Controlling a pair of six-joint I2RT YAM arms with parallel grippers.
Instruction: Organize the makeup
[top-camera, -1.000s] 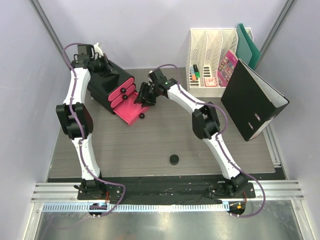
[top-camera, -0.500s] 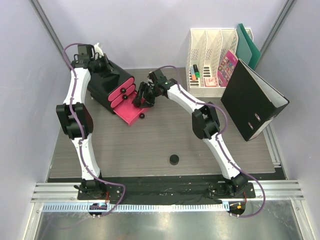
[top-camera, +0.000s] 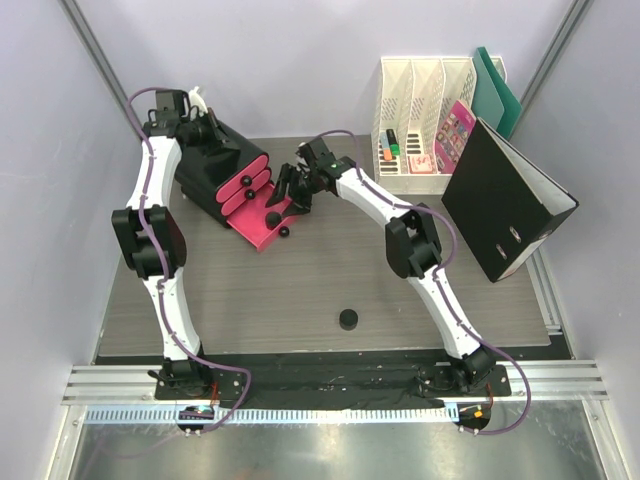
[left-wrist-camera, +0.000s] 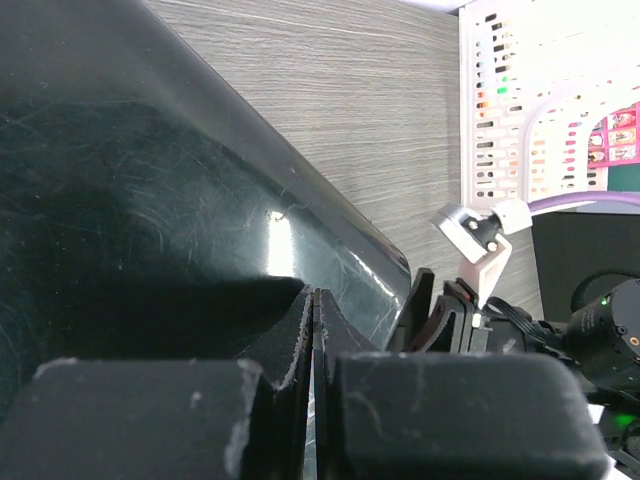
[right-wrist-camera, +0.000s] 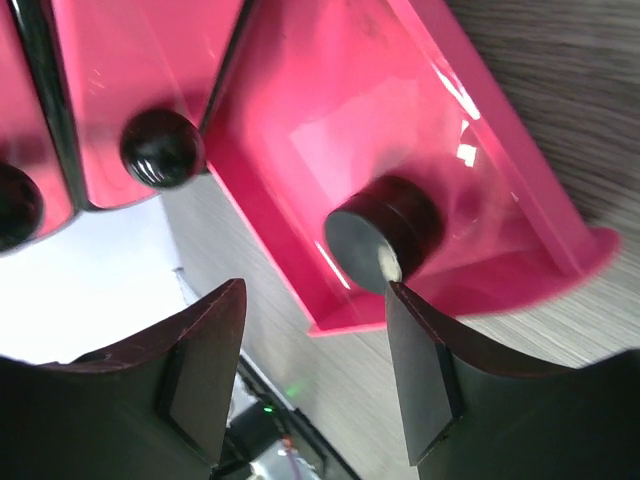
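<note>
One black round compact (top-camera: 268, 217) lies in the pulled-out pink bottom drawer (top-camera: 255, 232) of the black box (top-camera: 214, 167). In the right wrist view the compact (right-wrist-camera: 385, 232) rests on the drawer floor (right-wrist-camera: 300, 120). My right gripper (top-camera: 293, 191) is open and empty just above the drawer's right side, and its fingers (right-wrist-camera: 425, 372) stand apart from the compact. A second black compact (top-camera: 348, 319) sits on the table near the front. My left gripper (top-camera: 205, 135) is shut and rests on the black box's top (left-wrist-camera: 150, 180). Other makeup is out of view.
Two shut pink drawers with black knobs (right-wrist-camera: 160, 147) sit above the open one. A white file rack (top-camera: 425, 115) at the back right holds orange and green markers (top-camera: 392, 147) and a pink booklet. A black binder (top-camera: 505, 200) leans at the right, with a green folder behind it.
My right gripper has opened and let the black compact go. The compact now lies in the pink drawer. The left arm has not moved.
</note>
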